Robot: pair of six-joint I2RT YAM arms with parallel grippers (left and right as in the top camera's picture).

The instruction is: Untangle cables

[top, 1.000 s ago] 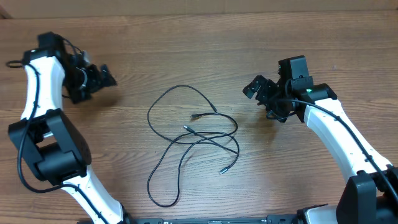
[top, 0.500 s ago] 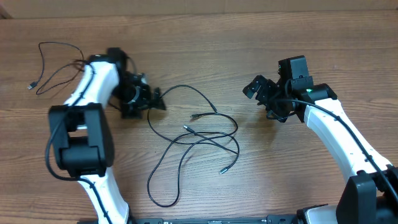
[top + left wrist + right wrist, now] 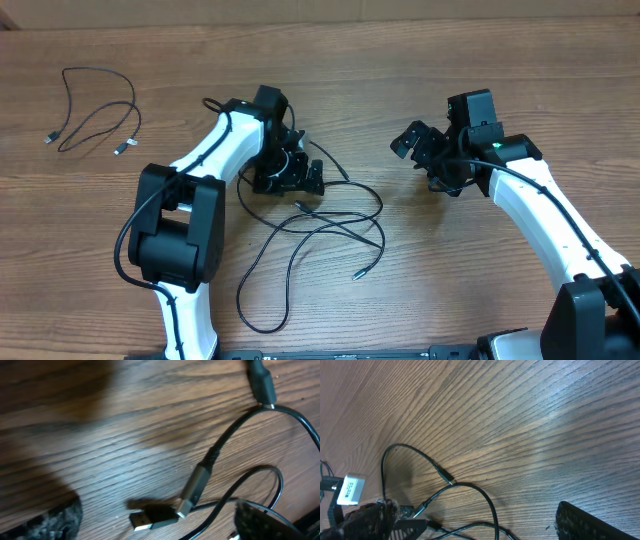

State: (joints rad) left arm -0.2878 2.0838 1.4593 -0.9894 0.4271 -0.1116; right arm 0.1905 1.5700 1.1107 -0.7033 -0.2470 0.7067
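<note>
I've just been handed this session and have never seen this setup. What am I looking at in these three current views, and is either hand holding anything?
Two white robot arms work at a wooden table. The wide picture looks down from above. The two close-ups come from a camera on each wrist. Mid-table lies a tangle of thin black cables, and one separate cable lies in the far left corner. The left hand is over the tangle's upper edge, open, and its close-up shows several plug ends lying on the wood. The right hand is also open, off to the side and apart from the tangle. Neither hand holds anything.
</note>
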